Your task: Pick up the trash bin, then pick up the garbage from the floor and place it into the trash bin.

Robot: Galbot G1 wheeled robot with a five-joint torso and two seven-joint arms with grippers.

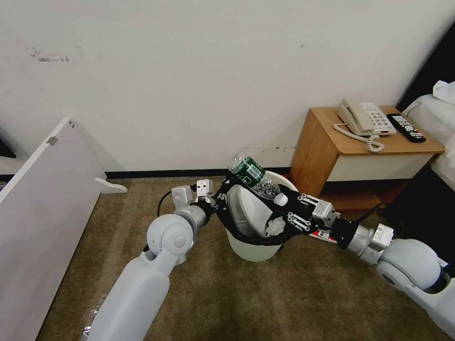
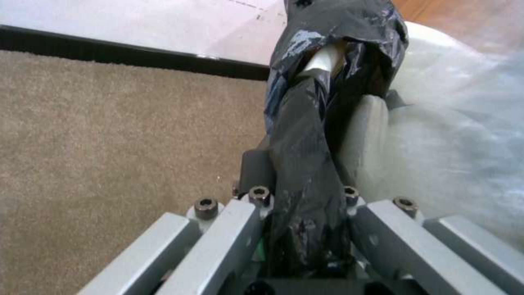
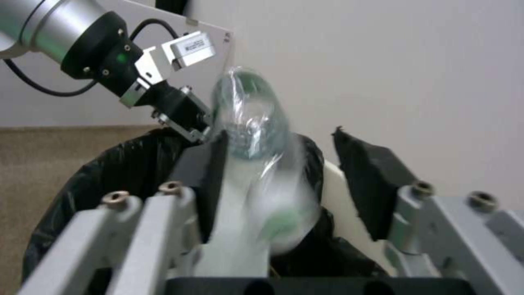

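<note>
Left gripper [image 2: 306, 192] clamping bin [image 1: 253, 248] rim | right gripper [image 1: 283, 210] fingers apart, bottle [image 1: 253, 176] tipping over bin | we're keeping bin level, so bottle lands inside.

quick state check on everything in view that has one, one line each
trash bin: upright, black liner over rim, holding trash
plastic bottle: capped, tilted over the bin mouth
white slipper: standing on end inside the bin
left gripper: shut on the bin rim
right gripper: open at the bottle
telephone: handset on cradle
</note>
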